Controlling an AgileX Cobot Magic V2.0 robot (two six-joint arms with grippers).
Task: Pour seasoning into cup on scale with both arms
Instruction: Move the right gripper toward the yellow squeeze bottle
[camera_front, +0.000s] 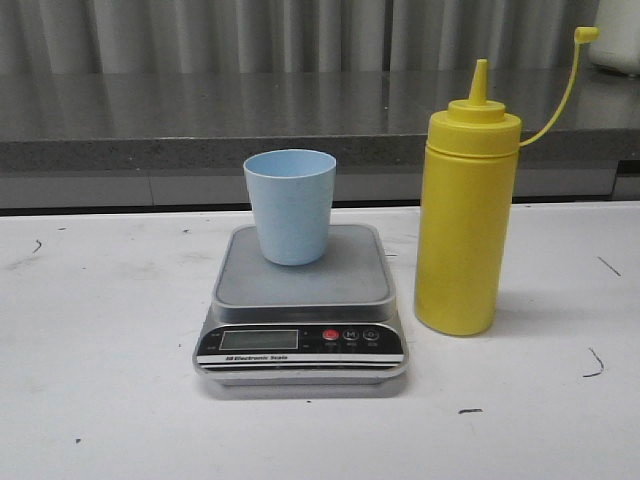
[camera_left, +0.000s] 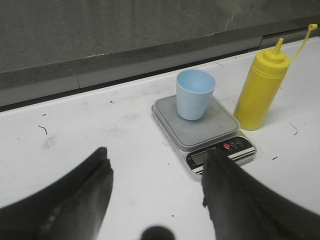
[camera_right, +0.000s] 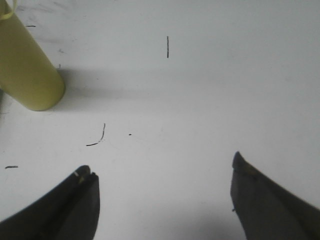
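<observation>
Seasoning upright beside scale: light, squeezable (slippery?), grab mid-body. Left gripper part open, right gripper wide, both empty.

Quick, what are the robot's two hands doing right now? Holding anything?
Left gripper: open, holding nothing.
Right gripper: open, holding nothing; the bottle stands apart from it.

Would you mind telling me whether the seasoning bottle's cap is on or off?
Off. The cap dangles on its tether beside the seasoning bottle, leaving the nozzle bare.
</observation>
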